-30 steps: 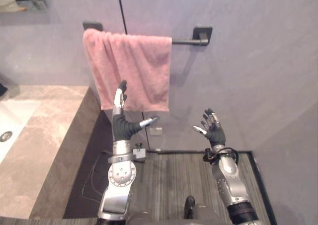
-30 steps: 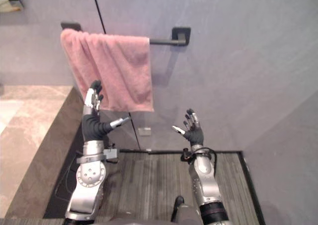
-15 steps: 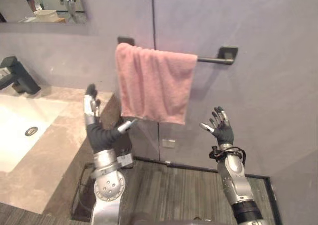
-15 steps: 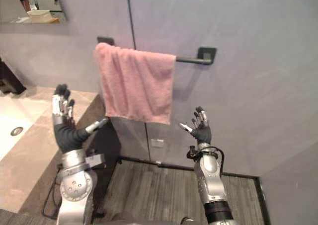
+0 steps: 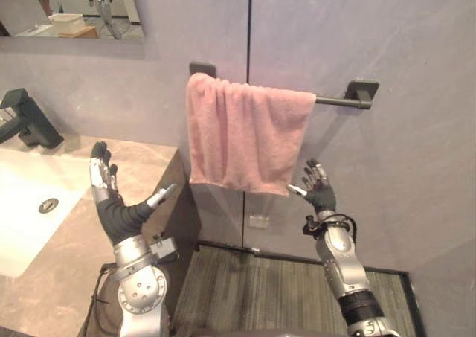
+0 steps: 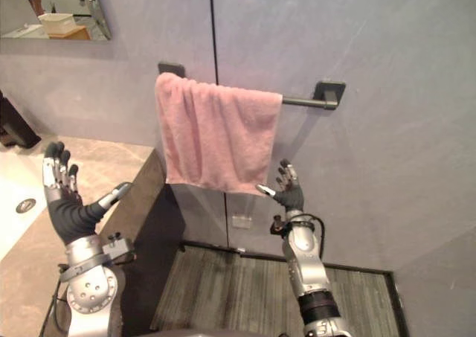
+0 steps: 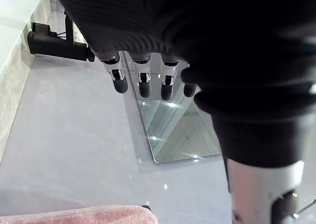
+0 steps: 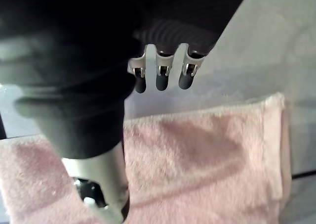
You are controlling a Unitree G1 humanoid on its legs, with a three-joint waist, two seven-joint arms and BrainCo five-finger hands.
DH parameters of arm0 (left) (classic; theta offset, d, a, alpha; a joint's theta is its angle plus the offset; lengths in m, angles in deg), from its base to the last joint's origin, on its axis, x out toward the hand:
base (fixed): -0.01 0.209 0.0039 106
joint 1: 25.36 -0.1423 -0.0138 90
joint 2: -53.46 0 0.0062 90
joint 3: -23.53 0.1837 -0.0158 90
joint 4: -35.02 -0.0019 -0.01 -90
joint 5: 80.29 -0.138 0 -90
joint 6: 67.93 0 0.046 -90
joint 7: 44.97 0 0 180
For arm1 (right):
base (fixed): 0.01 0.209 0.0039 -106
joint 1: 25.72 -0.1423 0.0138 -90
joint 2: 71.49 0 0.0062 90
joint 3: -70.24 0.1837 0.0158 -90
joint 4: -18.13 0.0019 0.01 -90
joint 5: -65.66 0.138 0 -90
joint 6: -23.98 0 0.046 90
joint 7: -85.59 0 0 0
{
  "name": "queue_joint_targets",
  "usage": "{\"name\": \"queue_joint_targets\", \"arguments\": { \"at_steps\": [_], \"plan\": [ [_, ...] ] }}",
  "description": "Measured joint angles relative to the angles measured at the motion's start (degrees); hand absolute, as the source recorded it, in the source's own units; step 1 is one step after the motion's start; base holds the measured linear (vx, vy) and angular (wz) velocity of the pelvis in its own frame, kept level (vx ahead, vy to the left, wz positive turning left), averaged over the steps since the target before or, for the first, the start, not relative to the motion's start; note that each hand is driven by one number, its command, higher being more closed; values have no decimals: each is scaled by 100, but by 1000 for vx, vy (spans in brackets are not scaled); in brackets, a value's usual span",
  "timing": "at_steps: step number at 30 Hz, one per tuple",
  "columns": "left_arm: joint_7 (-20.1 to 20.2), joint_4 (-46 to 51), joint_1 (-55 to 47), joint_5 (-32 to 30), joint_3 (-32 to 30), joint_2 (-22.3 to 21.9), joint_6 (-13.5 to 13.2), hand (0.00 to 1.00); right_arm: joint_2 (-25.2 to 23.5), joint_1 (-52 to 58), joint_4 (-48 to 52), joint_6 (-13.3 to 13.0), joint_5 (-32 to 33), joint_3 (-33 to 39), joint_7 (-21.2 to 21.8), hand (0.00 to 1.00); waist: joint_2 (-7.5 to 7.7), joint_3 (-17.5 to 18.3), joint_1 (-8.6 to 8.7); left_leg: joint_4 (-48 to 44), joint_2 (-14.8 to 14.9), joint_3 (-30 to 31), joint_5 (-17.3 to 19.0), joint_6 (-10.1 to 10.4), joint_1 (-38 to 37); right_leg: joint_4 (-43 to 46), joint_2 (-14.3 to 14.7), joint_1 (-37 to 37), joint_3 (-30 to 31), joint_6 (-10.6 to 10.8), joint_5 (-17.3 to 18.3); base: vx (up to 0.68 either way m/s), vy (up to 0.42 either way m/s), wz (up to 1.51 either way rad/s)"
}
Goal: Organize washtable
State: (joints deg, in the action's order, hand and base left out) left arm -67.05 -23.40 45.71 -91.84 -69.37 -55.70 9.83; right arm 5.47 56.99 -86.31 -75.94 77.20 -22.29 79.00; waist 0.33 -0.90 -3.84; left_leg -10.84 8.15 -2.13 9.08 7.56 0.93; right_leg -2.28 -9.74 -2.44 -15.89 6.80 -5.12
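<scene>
Washtable (image 5: 141, 166) is at my left with the pink towel (image 5: 245, 140) draped over the wall bar (image 5: 338, 100) beside it, left hand (image 5: 111, 203) and right hand (image 5: 318, 192) both raised, fingers spread, holding nothing, so I judge all tidying is left to do.

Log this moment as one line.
left hand: open, upright by counter | right hand: open, at lower corner of pink towel | pink towel: draped over bar
</scene>
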Motion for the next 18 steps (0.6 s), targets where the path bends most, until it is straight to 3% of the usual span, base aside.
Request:
{"name": "queue_joint_targets", "arguments": {
  "at_steps": [10,15,18],
  "plan": [
    [547,-570,948,905,25,196,110,0,84,-726,-300,169,39,213,-89,0,83,-63,19,658,-40,42,-430,20,117,-178,0,277,-119,-47,-135,5,-21,5],
    [711,-717,1585,2291,-6,339,181,0,125,-1870,-893,101,1660,318,-46,0,1,-463,9,955,-104,105,-861,15,630,-183,-47,921,-157,-100,-364,-72,-20,10],
    [818,-717,1591,2719,22,340,183,0,228,-2138,-941,105,2069,324,3,0,-44,-509,-1,1211,-95,112,-1014,34,718,-184,-39,1107,-198,-102,-390,-58,-25,8]
  ]
}}
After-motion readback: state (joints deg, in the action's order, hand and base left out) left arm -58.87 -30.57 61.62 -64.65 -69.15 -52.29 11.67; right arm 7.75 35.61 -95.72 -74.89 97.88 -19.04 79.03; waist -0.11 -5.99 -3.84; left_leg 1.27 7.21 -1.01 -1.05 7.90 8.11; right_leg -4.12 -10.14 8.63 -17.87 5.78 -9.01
